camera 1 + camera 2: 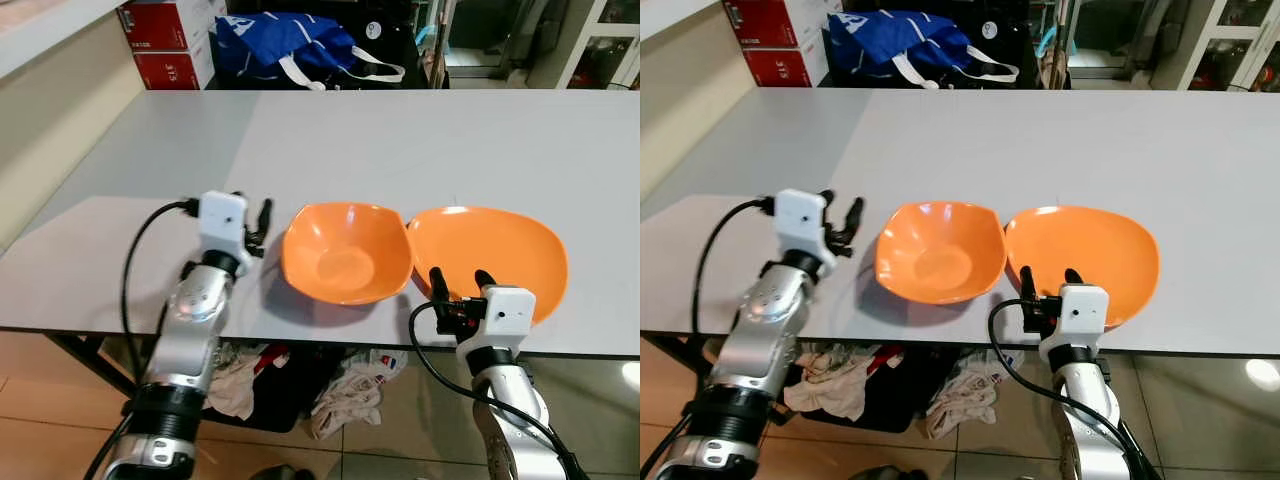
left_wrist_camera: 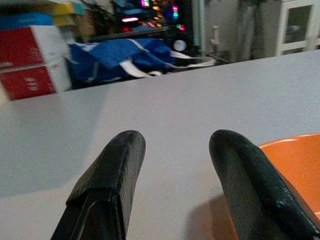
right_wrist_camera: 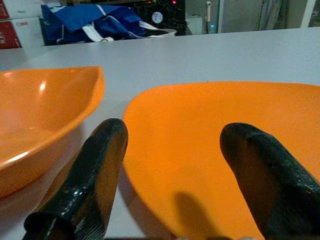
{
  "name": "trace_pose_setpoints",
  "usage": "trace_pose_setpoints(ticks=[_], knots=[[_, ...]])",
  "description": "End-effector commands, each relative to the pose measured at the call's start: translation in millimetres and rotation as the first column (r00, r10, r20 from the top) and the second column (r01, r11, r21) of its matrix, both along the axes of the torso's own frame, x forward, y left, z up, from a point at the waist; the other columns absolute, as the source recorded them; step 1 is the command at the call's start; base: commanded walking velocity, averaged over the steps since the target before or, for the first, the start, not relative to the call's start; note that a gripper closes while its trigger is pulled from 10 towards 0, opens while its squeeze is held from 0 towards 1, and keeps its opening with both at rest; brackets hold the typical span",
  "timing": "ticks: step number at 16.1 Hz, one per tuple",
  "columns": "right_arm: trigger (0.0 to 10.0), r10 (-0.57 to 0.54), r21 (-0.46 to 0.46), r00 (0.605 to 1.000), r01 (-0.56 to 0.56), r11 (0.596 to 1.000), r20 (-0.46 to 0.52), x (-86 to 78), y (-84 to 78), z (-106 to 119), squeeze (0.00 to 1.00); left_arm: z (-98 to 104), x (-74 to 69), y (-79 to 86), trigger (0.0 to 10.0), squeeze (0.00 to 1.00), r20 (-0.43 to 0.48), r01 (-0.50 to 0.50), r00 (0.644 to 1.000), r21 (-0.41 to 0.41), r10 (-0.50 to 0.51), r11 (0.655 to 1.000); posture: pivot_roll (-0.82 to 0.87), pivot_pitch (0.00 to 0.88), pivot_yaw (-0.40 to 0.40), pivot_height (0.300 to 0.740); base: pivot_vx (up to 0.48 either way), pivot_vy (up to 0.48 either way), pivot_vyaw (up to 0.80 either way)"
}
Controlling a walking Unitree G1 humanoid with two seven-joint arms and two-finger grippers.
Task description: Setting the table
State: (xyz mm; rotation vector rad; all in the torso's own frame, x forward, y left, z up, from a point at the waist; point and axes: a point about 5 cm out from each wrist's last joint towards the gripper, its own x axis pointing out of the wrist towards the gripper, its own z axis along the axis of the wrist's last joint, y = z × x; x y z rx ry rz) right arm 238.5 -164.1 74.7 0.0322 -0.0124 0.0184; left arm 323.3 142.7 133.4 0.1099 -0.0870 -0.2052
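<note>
Placing dishes: bowl (image 1: 346, 252) at lower centre touching plate (image 1: 490, 256) to its right, left gripper (image 1: 256, 226) spread beside bowl, right gripper (image 1: 458, 284) spread at plate's near edge, probably drawing both arms back next.

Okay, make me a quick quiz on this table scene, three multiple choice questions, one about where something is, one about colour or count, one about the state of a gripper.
1. Where is the orange bowl relative to the orange plate?
A. On the robot's left of it
B. On the robot's right of it
C. Stacked on top of it

2. How many orange dishes sit on the grey table?
A. One
B. Two
C. Four

3. What state is the right gripper in?
A. Shut on the bowl
B. Shut on a spoon
C. Open at the plate's near rim

Answers: 1 A, the bowl lies between the left gripper and the plate. 2 B, one bowl and one plate. 3 C, the right wrist view shows its fingers spread apart over the plate's edge.
</note>
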Motion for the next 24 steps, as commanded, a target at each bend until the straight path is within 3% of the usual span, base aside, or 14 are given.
trace_pose_setpoints(ticks=[1,11,17,21,22,24], knots=[[10.0,-0.004,0.004,1.0,0.004,1.0,0.009,0.6,-2.0,1.0,0.0,1.1,1.6,-3.4,10.0,0.0,-0.018,0.021,1.0,-0.006,-0.021,1.0,-0.05,0.0,0.072,0.74,-0.255,0.0,0.0],[10.0,-0.013,-0.006,1.0,0.013,1.0,-0.007,-4.1,-6.0,-2.1,0.0,3.6,6.9,-8.6,10.0,0.0,-0.021,0.028,0.999,0.003,-0.028,1.0,-0.06,0.0,0.069,0.74,-0.279,0.0,0.0],[10.0,-0.011,-0.008,1.0,0.011,1.0,-0.01,-1.1,-6.1,-3.3,0.0,0.6,10.5,-12.1,10.0,0.0,-0.046,0.052,0.998,0.004,-0.051,0.999,-0.06,0.0,0.075,0.74,0.0,0.0,0.0],[10.0,0.019,0.017,0.999,-0.019,1.0,-0.042,13.7,-6.2,-10.6,0.0,-36.0,13.6,-11.9,10.0,0.0,-0.223,0.019,0.975,-0.005,-0.019,1.0,-0.06,0.0,0.081,0.74,0.0,0.0,0.0],[10.0,0.023,0.042,0.994,-0.019,0.999,-0.109,22.4,-7.0,-28.1,0.0,-61.1,11.8,-6.2,10.0,0.0,-0.305,-0.023,0.952,0.02,0.028,1.0,-0.07,0.0,0.083,0.74,0.0,0.0,0.0],[10.0,0.028,0.057,0.981,-0.017,0.998,-0.191,26.7,-8.5,-46.3,0.0,-79.3,6.3,-3.2,10.0,0.0,-0.371,-0.025,0.928,0.038,0.037,0.999,-0.07,0.0,0.076,0.74,0.0,0.0,0.0]])
